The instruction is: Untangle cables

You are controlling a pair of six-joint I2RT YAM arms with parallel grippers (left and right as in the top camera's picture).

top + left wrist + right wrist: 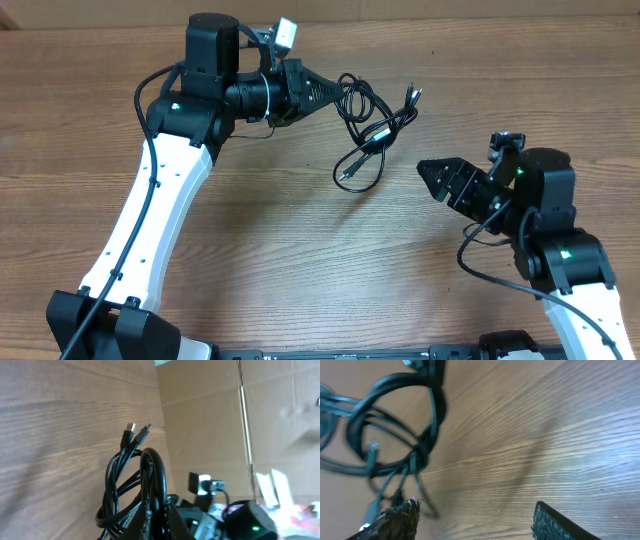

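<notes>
- Two grippers in play: your left gripper [336, 95] is pressed together, pinching one loop of the bundle of thin black cables [375, 135].
- The bundle lies on the brown wooden table [300, 250], between both grippers.
- Your right gripper [428, 175] is spread wide beside the bundle, apart from it.

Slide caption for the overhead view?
Left gripper pinches the tangled cables at one loop; right gripper, open, points toward them without touching.

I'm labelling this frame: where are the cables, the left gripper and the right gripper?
cables [376, 136], overhead view, middle of the bunch.
left gripper [338, 93], overhead view, tips shut on the cables.
right gripper [428, 174], overhead view, between its open tips.
</notes>
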